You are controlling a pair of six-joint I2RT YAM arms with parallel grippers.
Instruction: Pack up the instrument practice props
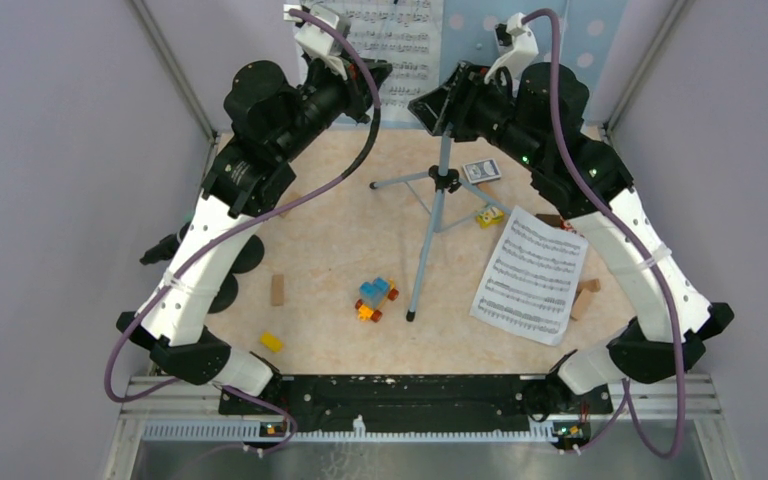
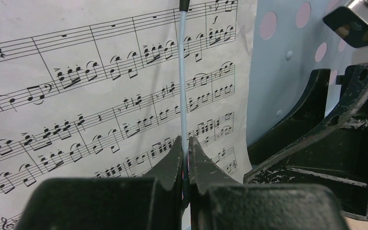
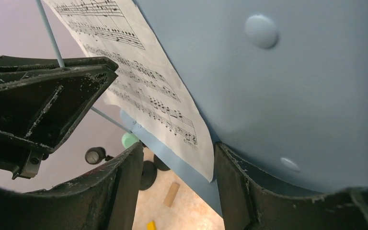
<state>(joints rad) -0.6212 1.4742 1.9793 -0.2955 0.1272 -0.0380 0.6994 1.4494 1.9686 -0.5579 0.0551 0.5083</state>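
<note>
Two sheet-music pages (image 1: 531,275), one tripod stand (image 1: 430,250) — two black round bases (image 1: 226,293)

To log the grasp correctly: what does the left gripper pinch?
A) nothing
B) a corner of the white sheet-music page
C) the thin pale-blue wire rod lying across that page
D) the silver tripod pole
C: the left gripper is closed on the thin pale-blue wire rod, which runs up over the white sheet-music page.

Tripod pole (image 1: 427,250) bars mid-table; open tabletop (image 1: 320,250) lies left of the bricks (image 1: 375,297).
</note>
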